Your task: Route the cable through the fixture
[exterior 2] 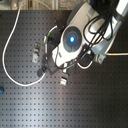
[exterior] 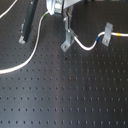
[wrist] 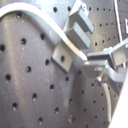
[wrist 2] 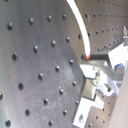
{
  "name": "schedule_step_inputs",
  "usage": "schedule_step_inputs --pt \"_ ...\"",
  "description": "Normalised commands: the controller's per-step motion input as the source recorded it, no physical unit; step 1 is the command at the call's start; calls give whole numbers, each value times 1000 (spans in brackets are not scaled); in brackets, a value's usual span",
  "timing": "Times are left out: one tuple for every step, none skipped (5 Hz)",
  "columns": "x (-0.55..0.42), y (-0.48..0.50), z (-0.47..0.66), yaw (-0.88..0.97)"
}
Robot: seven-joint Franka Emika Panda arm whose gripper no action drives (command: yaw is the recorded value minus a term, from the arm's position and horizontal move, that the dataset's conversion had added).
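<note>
A white cable point(exterior: 30, 50) lies in a long curve on the black perforated table point(exterior: 60, 95). It also shows in the second exterior view point(exterior 2: 7, 65). My gripper point(exterior: 65, 24) is at the back, just above the middle metal fixture point(exterior: 66, 41). In both wrist views the gripper point(wrist: 95, 59) point(wrist 2: 95, 59) is shut on the cable point(wrist: 50, 20) point(wrist 2: 81, 27), close beside the grey fixture point(wrist: 79, 24). Past the middle fixture the cable sags and rises to the right fixture point(exterior: 105, 34). In the second exterior view the arm hides the gripper.
A third fixture point(exterior: 24, 34) stands at the back on the first exterior view's left, with a dark bar point(exterior: 31, 17) leaning by it. In the second exterior view the fixtures point(exterior 2: 36, 53) point(exterior 2: 65, 77) point(exterior 2: 98, 58) ring the arm body point(exterior 2: 72, 37).
</note>
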Motion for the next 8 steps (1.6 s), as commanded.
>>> schedule_step_inputs --pt "9 6 -506 334" --pt "-5 22 -409 383" --pt "-5 30 -257 254" --pt "1 17 -238 240" --pt "100 1 -371 186" --pt "217 -178 -317 80" --pt "285 -222 -296 31" --pt "223 -202 -257 34"
